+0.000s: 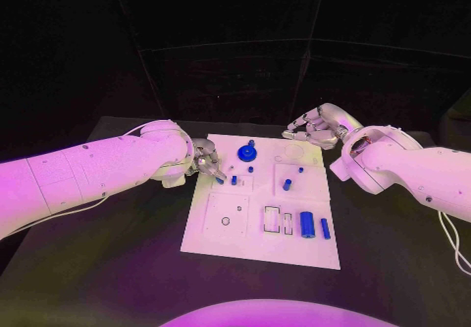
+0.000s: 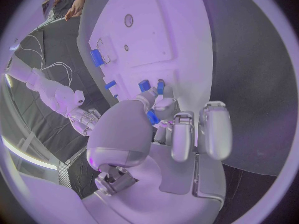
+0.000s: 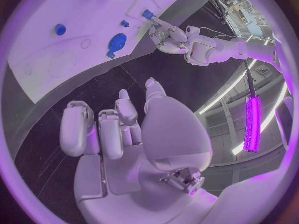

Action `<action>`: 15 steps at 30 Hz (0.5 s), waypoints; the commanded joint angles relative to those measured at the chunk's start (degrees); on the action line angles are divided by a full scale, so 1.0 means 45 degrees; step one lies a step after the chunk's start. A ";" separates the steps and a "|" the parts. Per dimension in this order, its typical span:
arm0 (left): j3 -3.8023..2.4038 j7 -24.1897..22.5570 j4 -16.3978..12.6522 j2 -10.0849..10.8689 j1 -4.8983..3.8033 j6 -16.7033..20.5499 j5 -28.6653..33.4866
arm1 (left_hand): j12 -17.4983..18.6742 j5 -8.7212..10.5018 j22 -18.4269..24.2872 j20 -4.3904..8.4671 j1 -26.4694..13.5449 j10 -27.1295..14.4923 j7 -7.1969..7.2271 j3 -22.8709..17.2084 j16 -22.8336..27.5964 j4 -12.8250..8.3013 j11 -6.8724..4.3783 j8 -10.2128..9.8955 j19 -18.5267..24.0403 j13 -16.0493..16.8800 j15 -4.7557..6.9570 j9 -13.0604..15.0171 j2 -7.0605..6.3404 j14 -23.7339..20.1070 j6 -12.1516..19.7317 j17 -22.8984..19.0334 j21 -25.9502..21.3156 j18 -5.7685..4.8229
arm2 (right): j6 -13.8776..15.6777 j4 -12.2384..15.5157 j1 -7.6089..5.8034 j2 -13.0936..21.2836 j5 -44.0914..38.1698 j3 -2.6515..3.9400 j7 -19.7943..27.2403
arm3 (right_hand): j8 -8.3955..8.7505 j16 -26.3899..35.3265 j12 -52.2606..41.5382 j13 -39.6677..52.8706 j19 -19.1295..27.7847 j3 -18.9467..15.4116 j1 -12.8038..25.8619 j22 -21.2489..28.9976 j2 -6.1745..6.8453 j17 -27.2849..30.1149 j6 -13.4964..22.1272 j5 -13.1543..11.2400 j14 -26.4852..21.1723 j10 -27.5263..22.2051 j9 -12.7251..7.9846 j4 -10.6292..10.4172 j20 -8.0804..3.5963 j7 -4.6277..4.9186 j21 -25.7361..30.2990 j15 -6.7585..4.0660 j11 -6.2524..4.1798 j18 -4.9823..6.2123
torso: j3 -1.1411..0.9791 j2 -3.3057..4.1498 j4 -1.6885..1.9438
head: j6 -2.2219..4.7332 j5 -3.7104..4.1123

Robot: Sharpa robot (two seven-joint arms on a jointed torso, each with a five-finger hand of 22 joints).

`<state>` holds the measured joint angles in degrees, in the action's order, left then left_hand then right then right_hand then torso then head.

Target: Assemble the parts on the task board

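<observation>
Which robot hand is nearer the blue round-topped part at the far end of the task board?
Left. The left robot hand sits at the task board's left edge, close beside the blue round-topped part. The right robot hand hovers past the board's far right corner, farther off.

Head camera overlooks task board (image 1: 263, 204); wrist cameras share it.

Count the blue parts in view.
9: a gear, two pegs beside it, one pinched in the left hand's fingers, one just right of that hand, two right of centre, two cylinders near-right. Others may be hidden.
</observation>
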<state>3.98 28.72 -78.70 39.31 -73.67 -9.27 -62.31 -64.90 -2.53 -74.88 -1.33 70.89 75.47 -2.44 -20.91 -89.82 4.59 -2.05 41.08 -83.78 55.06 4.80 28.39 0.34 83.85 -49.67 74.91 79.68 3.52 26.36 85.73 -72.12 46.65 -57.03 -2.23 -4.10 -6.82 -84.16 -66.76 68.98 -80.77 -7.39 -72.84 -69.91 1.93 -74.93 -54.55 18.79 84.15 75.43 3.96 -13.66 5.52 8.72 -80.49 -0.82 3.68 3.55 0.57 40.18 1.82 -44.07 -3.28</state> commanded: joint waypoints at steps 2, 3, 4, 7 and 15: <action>0.0034 0.0229 -0.0033 0.0001 0.0021 -0.0368 -0.0169 | 0.0030 -0.0042 -0.0024 0.0089 0.0037 0.0056 0.0075 -0.1370 -0.0040 -0.1287 0.0003 0.0068 -0.0028 0.0003 0.0094 0.0045 -0.0073 0.1367 -0.0006 0.3354 -0.0063 -0.0028 | -0.0072 0.0009 -0.0024 -0.0006 0.0016 0.0006 0.0080 | -0.0060 0.0065 -0.0010 -0.0013 0.0080 -0.0064 -0.0102 0.0012 -0.0074 -0.1110 0.0073 0.0035 0.0802 -0.0049 0.0002 0.0017 -0.0044 -0.0038 0.0065 0.0009 -0.0014 0.0132 | -0.0004 0.0005 0.0008 | -0.0008 0.0004; 0.0035 0.0231 -0.0045 -0.0003 0.0021 -0.0385 -0.0169 | 0.0034 -0.0042 -0.0034 0.0089 0.0027 0.0058 0.0076 -0.1443 -0.0040 -0.1310 0.0003 0.0073 -0.0031 0.0000 0.0094 0.0052 -0.0097 0.1367 -0.0005 0.3354 -0.0058 -0.0030 | -0.0072 0.0008 -0.0024 -0.0008 0.0016 0.0006 0.0081 | -0.0060 0.0065 -0.0010 -0.0013 0.0080 -0.0064 -0.0102 0.0012 -0.0074 -0.1110 0.0073 0.0035 0.0802 -0.0049 0.0002 0.0017 -0.0044 -0.0038 0.0065 0.0009 -0.0014 0.0132 | -0.0003 0.0005 0.0008 | -0.0011 0.0003; 0.0036 0.0233 -0.0056 -0.0006 0.0021 -0.0398 -0.0169 | 0.0038 -0.0043 -0.0042 0.0089 0.0022 0.0058 0.0075 -0.1522 -0.0040 -0.1333 0.0004 0.0077 -0.0035 -0.0004 0.0094 0.0058 -0.0117 0.1367 -0.0001 0.3354 -0.0054 -0.0031 | -0.0072 0.0007 -0.0024 -0.0009 0.0016 0.0006 0.0082 | -0.0060 0.0065 -0.0010 -0.0013 0.0080 -0.0064 -0.0102 0.0012 -0.0074 -0.1110 0.0073 0.0035 0.0802 -0.0049 0.0002 0.0017 -0.0044 -0.0038 0.0065 0.0009 -0.0014 0.0132 | -0.0002 0.0002 0.0005 | -0.0022 0.0005; 0.0039 0.0235 -0.0080 -0.0012 0.0021 -0.0422 -0.0169 | 0.0045 -0.0042 -0.0057 0.0087 -0.0037 0.0067 0.0067 -0.1745 -0.0040 -0.1380 0.0006 0.0095 -0.0040 -0.0011 0.0091 0.0079 -0.0198 0.1367 0.0002 0.3354 -0.0050 -0.0034 | -0.0072 0.0005 -0.0024 -0.0012 0.0016 0.0006 0.0084 | -0.0060 0.0065 -0.0010 -0.0013 0.0080 -0.0064 -0.0102 0.0012 -0.0074 -0.1110 0.0073 0.0035 0.0802 -0.0049 0.0002 0.0017 -0.0044 -0.0038 0.0065 0.0009 -0.0014 0.0132 | -0.0002 0.0004 0.0000 | -0.0032 0.0003; 0.0046 0.0237 -0.0124 -0.0043 0.0022 -0.0431 -0.0169 | 0.0043 -0.0042 -0.0064 0.0083 -0.0151 0.0089 0.0067 -0.2060 -0.0040 -0.1429 0.0006 0.0134 -0.0041 -0.0009 0.0087 0.0117 -0.0318 0.1367 -0.0010 0.3354 -0.0057 -0.0033 | -0.0071 0.0005 -0.0024 -0.0012 0.0016 0.0006 0.0085 | -0.0060 0.0065 -0.0010 -0.0013 0.0080 -0.0064 -0.0102 0.0012 -0.0074 -0.1110 0.0073 0.0035 0.0802 -0.0049 0.0002 0.0017 -0.0044 -0.0038 0.0065 0.0009 -0.0014 0.0132 | -0.0002 0.0002 0.0007 | -0.0055 0.0023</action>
<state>4.04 29.28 -79.08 39.24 -73.69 -9.80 -62.74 -64.90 -2.47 -74.95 -1.33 70.06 75.45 -2.49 -22.99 -89.82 4.88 -2.04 41.50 -83.77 55.02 4.80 28.87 -0.58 83.85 -49.65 74.91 79.67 3.52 26.28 85.69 -72.12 46.61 -57.02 -2.23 -4.09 -6.82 -84.16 -66.76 68.98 -80.77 -7.39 -72.84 -69.91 1.93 -74.92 -54.55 18.78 84.15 75.43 3.96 -13.66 5.52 8.72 -80.49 -0.82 3.68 3.55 0.56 40.19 1.83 -44.28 -3.19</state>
